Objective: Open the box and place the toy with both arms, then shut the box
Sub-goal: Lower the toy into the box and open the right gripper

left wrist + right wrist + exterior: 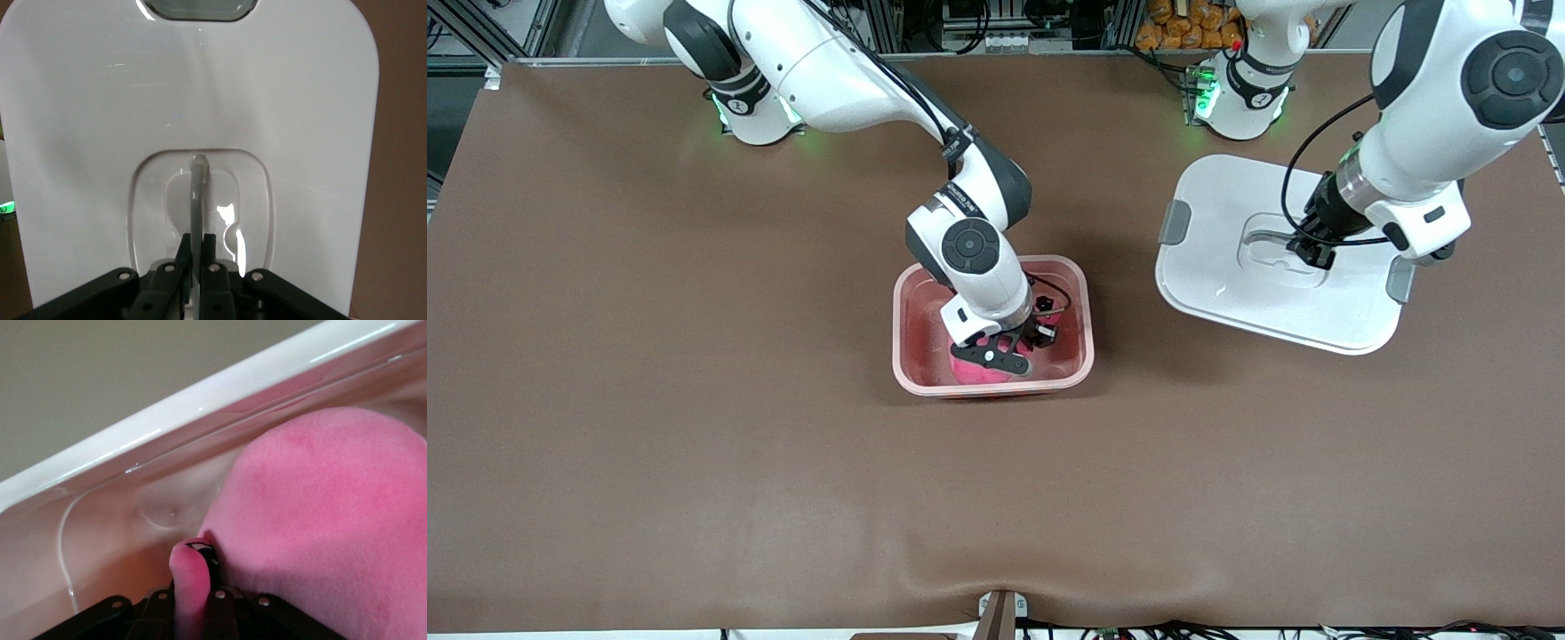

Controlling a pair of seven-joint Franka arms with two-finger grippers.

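Fingers [181, 577] of the right gripper [1009, 348] are pinched shut on an ear of the toy [320, 527], which sits inside the box [1080, 307], close to the rim nearer the front camera. Toward the left arm's end hangs the lid [1227, 222], well apart from the box, with the left gripper [197, 250] clamped on its handle [196, 193]. Bare desk [694, 427] surrounds the box.

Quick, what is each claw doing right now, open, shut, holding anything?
Left gripper: shut on the lid handle.
Right gripper: shut on the pink plush toy, down inside the pink box.
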